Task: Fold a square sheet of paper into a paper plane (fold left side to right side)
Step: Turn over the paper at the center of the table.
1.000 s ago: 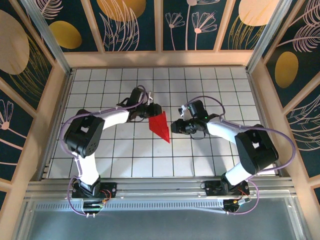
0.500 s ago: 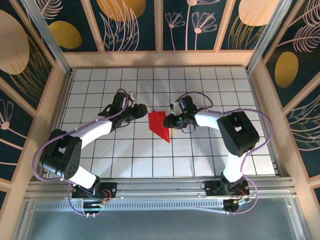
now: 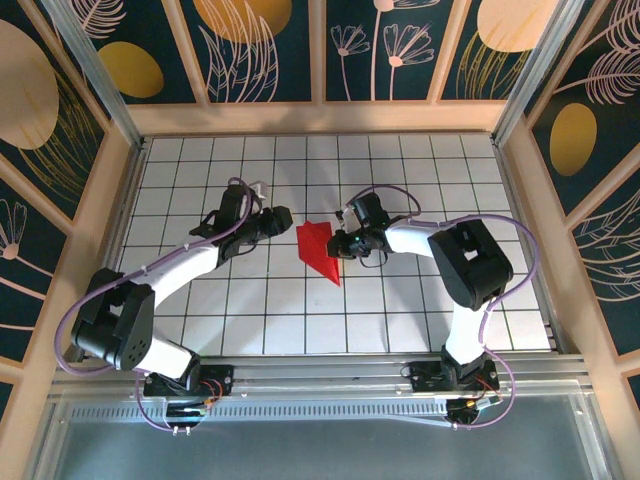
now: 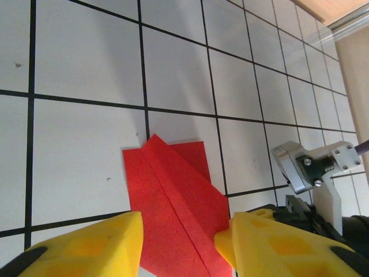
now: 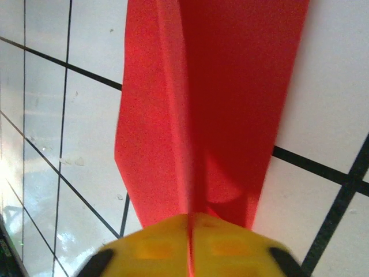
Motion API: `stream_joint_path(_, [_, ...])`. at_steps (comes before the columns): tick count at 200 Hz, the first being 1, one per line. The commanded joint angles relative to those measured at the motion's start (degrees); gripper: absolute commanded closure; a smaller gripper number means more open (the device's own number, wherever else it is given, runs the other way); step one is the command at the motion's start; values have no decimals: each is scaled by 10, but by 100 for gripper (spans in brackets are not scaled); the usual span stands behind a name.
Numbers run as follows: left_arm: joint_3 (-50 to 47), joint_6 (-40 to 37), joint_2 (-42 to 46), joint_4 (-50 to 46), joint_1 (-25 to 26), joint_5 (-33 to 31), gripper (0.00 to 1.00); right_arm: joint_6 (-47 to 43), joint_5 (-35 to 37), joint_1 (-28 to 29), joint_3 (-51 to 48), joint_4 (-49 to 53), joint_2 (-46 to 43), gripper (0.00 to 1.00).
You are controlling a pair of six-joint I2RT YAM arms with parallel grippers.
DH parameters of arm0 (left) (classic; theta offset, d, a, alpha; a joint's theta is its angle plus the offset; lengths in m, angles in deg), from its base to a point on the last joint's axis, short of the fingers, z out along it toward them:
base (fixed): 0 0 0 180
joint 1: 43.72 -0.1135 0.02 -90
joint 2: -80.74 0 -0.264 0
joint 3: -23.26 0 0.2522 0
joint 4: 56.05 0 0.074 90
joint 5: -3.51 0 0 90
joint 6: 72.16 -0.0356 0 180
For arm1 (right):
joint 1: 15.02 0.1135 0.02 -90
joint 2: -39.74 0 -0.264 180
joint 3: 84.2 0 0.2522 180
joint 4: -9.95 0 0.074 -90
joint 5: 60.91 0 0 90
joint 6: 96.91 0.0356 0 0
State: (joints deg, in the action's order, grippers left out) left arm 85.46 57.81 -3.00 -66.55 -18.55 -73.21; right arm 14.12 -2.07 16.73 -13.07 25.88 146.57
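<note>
The table [image 3: 200,320], white tiles w/ black grid lines, lies under both my arms. My left arm [image 3: 180,268] reaches from the near-left side toward the middle. My right arm [image 3: 470,262] goes up from the near-right side and bends back to the left, so both wrists come together approx. at the table centre.

Between them is the red paper [image 3: 318,250], on the tiles near the middle of the table. It is folded to a narrow pointed shape: the wide end is on the far side and the point shows toward the near edge, a bit to the right. In my left wrist view the paper [image 4: 173,190] has one long crease along its length.

My left gripper [image 3: 283,221] is just beside the paper's left edge, at the wide end. In the wrist view this gripper [image 4: 179,245] has its jaws apart, w/ one yellow pad [image 4: 86,245] on each side of the paper and nothing pinched. The pads do not touch it.

My right gripper [image 3: 340,243] is at the paper's right edge. In its own wrist view this gripper [image 5: 190,245] has the two yellow pads pressed together, and the paper [image 5: 213,98] is clamped between them.
</note>
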Motion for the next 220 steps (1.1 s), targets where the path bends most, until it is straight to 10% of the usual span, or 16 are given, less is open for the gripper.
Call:
stream_joint_path(1, [-21, 19, 38, 29, -13, 29, 47, -6, -13, -1, -5, -24, -41, 99])
stream_joint_path(38, [-66, 68, 91, 163, -24, 126, 26, 11, -82, -48, -59, -108, -161, 100])
stream_joint_path(112, [-81, 196, 32, 441, -6, 299, 34, 169, -237, -60, -145, -377, -255, 100])
stream_joint_path(220, [-46, 190, -13, 434, 23, 285, 86, 168, -218, -44, -141, -364, -252, 92])
